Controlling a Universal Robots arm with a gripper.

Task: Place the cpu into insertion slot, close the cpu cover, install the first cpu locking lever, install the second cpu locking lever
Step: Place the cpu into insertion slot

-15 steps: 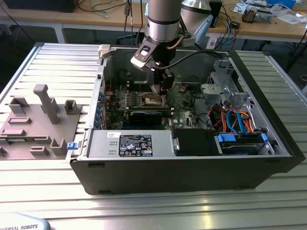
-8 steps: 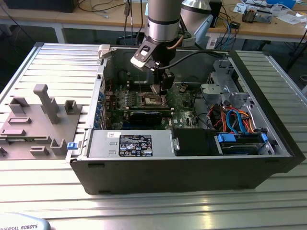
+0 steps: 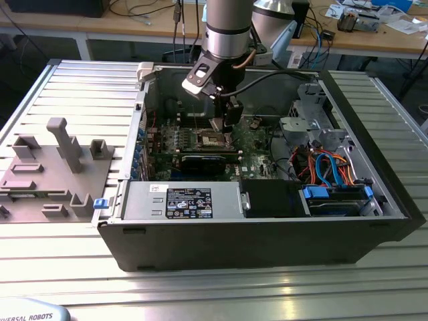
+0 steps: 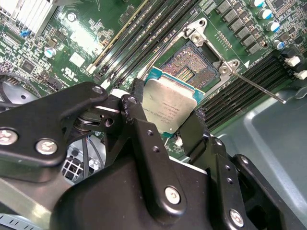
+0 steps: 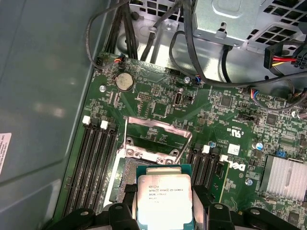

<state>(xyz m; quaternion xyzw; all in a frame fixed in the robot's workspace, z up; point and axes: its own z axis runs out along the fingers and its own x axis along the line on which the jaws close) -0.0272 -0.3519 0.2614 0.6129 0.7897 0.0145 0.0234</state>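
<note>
One cpu (image 4: 170, 108), pinched edge to edge, hangs close by the open insertion slot (image 4: 189, 64)
Your gripper (image 5: 165, 211) clamps the cpu by two opposite sides, not yet seated in the insertion slot, whose cpu cover (image 5: 156, 136) stands raised. Judge it light, stiff and fragile: you should hold only its green rim, keep it level, and spare the slot's fine contacts, which likely bend easily

Silver arm (image 3: 227, 27), black claw (image 4: 167, 109), silver screws (image 4: 172, 194), black cable (image 3: 267, 77)
</note>
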